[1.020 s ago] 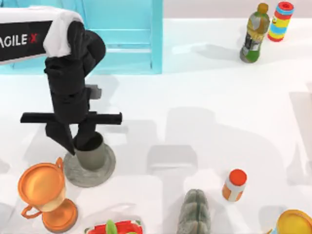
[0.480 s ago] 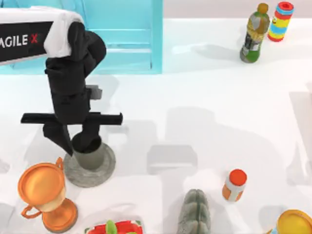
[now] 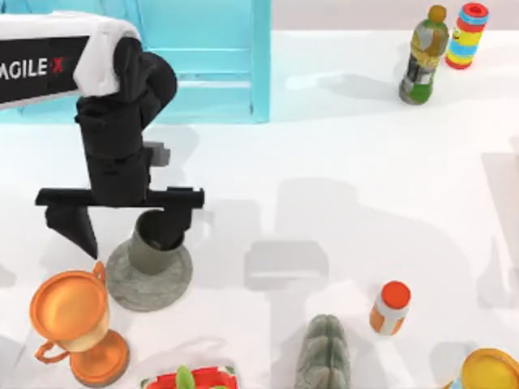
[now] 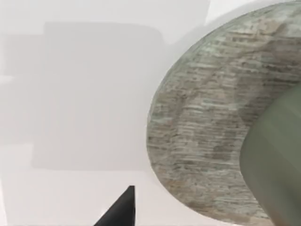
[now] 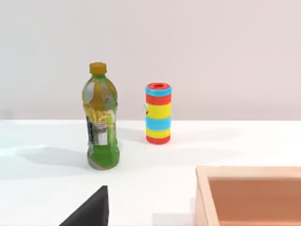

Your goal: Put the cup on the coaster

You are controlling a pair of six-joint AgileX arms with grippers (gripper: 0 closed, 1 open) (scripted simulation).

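Note:
The dark grey-olive cup leans to the right on the mottled grey coaster at the table's front left. My left gripper hangs over it, open. One finger is out to the cup's left and clear of it. The other finger sits at the cup's right rim. In the left wrist view the coaster is close, with the cup on it and a dark fingertip off the coaster. A dark fingertip of my right gripper appears in the right wrist view.
An orange trophy stands just left of and in front of the coaster. A light blue rack is behind the left arm. A small orange-capped bottle and a grey object stand front right; a green bottle and striped can are far right.
The left gripper's fingers have spread apart and let go of the cup, which stays on the coaster. The gripper has risen slightly.

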